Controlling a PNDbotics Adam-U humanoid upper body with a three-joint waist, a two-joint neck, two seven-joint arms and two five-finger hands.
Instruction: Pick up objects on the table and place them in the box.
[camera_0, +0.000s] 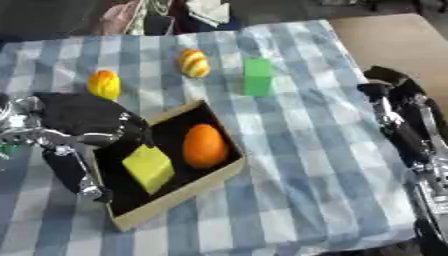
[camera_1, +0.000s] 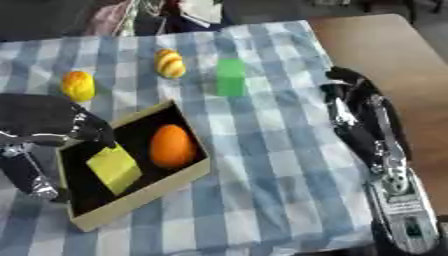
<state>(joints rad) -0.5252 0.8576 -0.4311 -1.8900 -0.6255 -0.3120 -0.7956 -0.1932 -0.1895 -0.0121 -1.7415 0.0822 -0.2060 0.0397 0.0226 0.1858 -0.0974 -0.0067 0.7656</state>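
Box (camera_0: 223, 172) sits on checkered surface (camera_0: 297, 150) w/ orange egg-shaped obj (camera_0: 204, 145) & yellow block (camera_0: 149, 167) inside. Left hand (camera_0: 74, 172) at box's left edge, fingers pointing down, relaxed, holding nothing. Right hand (camera_1: 350, 107) at right, grip state can't tell. Green block (camera_0: 258, 76), striped obj (camera_0: 194, 63), yellow-orange obj (camera_0: 104, 84) lie beyond box.

2 objects (camera_0: 204, 145) in the box (camera_0: 179, 197); 3 objects (camera_0: 257, 77) behind it.
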